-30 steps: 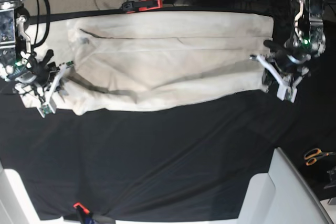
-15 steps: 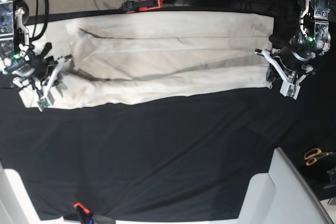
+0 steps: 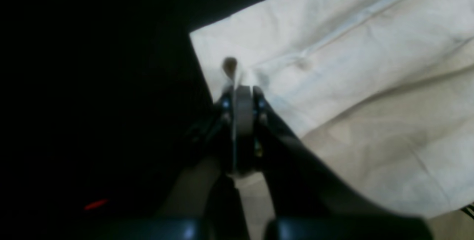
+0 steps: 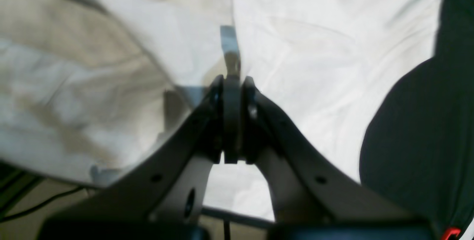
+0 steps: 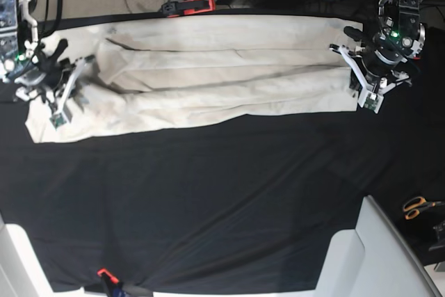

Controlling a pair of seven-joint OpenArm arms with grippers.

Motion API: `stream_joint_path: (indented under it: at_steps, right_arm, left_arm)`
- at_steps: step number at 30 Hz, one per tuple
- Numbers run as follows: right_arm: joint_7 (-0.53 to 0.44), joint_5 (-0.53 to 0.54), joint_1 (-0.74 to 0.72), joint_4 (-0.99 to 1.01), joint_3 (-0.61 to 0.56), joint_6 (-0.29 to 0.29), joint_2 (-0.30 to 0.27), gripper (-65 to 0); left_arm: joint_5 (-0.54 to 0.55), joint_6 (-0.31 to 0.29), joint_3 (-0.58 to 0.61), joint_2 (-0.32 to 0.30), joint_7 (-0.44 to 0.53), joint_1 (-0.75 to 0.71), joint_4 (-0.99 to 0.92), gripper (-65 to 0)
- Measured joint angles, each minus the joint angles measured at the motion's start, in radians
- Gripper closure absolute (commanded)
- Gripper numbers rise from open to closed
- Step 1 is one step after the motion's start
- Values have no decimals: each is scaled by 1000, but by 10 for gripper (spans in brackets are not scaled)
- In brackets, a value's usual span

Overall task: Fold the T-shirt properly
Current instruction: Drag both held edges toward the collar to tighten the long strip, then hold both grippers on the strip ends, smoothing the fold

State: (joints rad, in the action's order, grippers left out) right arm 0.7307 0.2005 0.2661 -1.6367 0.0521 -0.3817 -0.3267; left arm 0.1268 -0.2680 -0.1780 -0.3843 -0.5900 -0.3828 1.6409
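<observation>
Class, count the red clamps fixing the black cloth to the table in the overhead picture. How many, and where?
2. One red clamp is at the far edge beside the T-shirt; another at the near edge. Others may be hidden.

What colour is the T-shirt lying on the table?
Plain cream, with no print showing. The T-shirt shows best in the base view, against the black tablecloth.

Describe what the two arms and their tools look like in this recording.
Both arms are black and silver-grey, each with a small green light near the wrist. The left tool and right tool have white brackets in the base view; the wrist views show dark curved fingers with grey pads.
</observation>
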Motion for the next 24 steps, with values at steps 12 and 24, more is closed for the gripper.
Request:
stream_joint_path:
  at_steps: [12,24]
  right_arm:
    - [9,1,43,-42,0,53,20,0]
    - [35,0,106,-98,0,58,22,0]
  left_arm:
    - [-7,2,-5,10,2,6,-8,0]
    - [-6,2,-10,2,2,6,-8,0]
